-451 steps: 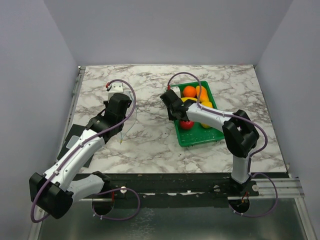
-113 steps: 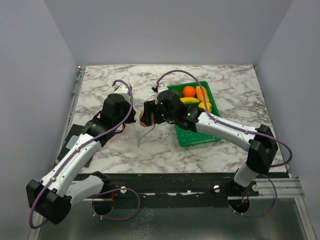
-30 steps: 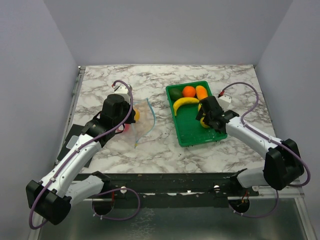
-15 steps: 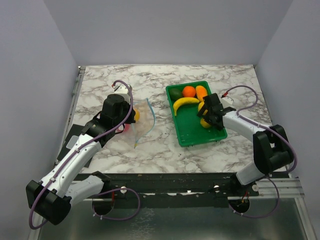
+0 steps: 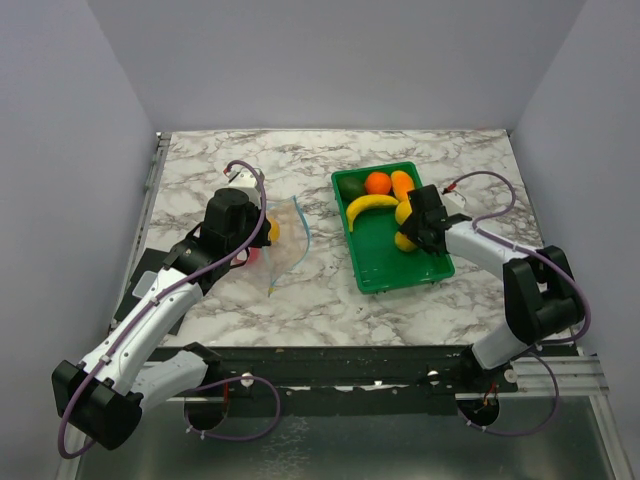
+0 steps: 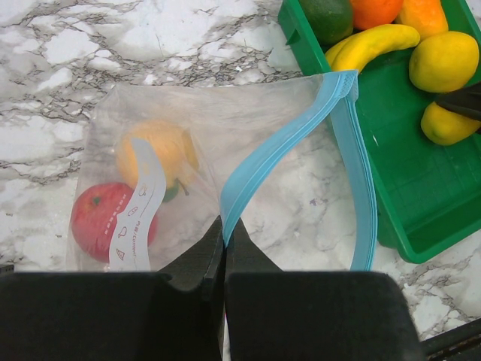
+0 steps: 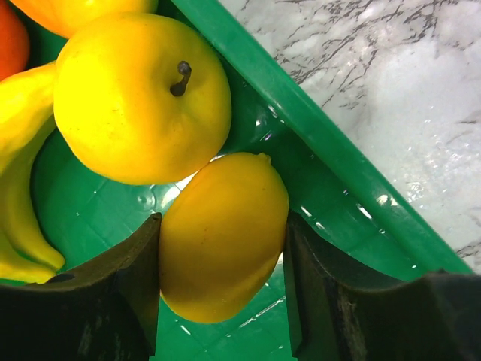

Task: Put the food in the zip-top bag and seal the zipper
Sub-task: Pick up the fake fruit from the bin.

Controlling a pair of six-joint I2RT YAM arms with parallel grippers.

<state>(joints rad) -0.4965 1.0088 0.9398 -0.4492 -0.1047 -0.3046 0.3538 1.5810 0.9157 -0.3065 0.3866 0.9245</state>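
Note:
The clear zip-top bag (image 6: 248, 135) lies open on the marble with a red piece (image 6: 94, 218) and an orange fruit (image 6: 154, 150) inside. My left gripper (image 6: 224, 226) is shut on the near lip of its light blue zipper (image 6: 301, 128), and the other lip curves out to the right. My right gripper (image 7: 222, 248) is down in the green tray (image 7: 331, 143), and its fingers press both sides of a yellow lemon (image 7: 222, 233). A rounder yellow fruit (image 7: 139, 94) touches that lemon. From above, the bag (image 5: 290, 240) sits left of the tray (image 5: 400, 285).
A banana (image 5: 370, 205), a dark green piece (image 5: 352, 186), an orange (image 5: 378, 182) and an orange-yellow fruit (image 5: 402, 184) fill the tray's far end. The tray wall runs close along the right finger. Grey walls enclose the table on three sides.
My right gripper has opened from nearly shut to fit round the lemon and shifted right across the tray. The left arm and the bag have also moved.

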